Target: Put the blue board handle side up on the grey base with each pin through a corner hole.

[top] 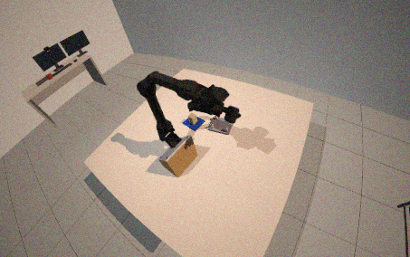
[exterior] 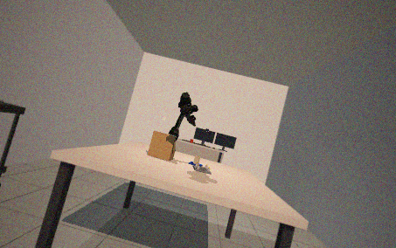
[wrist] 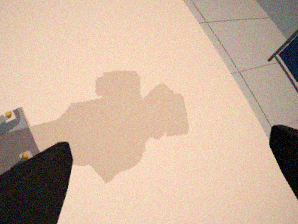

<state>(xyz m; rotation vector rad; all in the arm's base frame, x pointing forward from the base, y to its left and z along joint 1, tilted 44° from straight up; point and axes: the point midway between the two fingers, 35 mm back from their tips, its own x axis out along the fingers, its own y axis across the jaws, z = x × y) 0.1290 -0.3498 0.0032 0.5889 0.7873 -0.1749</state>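
The blue board [top: 194, 127] [exterior: 191, 163] lies on the pale surface [top: 230, 195] [exterior: 152, 168] [wrist: 200, 190], just beside the grey base [top: 224, 128] [exterior: 204, 170] [wrist: 10, 145] and apart from its posts, its pale tan handle [top: 193, 118] [exterior: 197, 160] pointing up. In the wrist view, part of the base shows at the left edge, with one gold pin [wrist: 8, 114] near its corner and another gold pin [wrist: 25, 156] just above a black finger [wrist: 40, 185]. The jaws are released and spread wide, with nothing between them; they are above the surface, near the base in the top view. A broad shadow [top: 254, 139] [exterior: 202, 176] [wrist: 125, 120] falls beside the base. The black arm [top: 157, 109] [exterior: 180, 122] arches up and over from beside an upright orange-brown block [top: 182, 158] [exterior: 161, 146], which stands near the board. Beyond the surface, a desk [top: 60, 83] [exterior: 200, 149] carries two dark monitors: one monitor [top: 50, 57] [exterior: 204, 136] beside another monitor [top: 74, 42] [exterior: 225, 140]. A small red item [top: 49, 77] [exterior: 191, 141], too small to identify further, is on the desk. A dark wheeled cart [exterior: 10, 140] stands at the left edge of the exterior view, on the tiled floor [top: 338, 190] [exterior: 10, 210] [wrist: 235, 45].
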